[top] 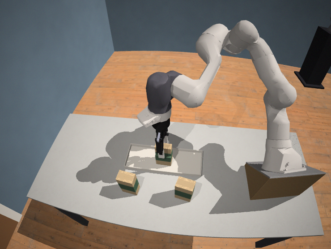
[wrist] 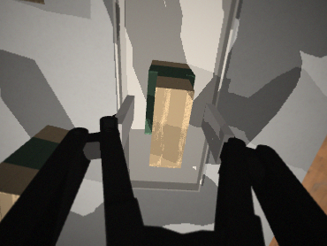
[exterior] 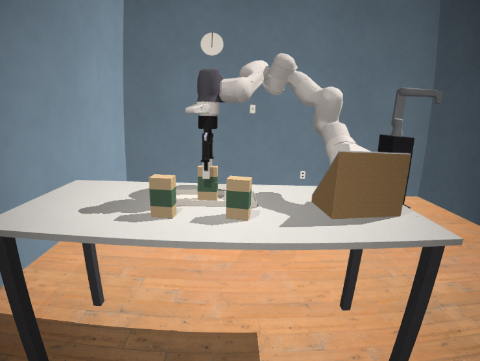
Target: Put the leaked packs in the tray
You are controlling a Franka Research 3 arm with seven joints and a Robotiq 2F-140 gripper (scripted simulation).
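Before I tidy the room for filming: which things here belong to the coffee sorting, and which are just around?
Job: pack in the tray; tray; left pack; right pack; open gripper.
Around: wall clock; black stand.

Your top view looks steeply down from above the middle of the near edge, taking in the whole surface point(top: 80, 214). Your exterior view stands low at the near edge, facing the far wall. Your wrist view looks straight down, close. All three share the tray point(top: 199, 171).
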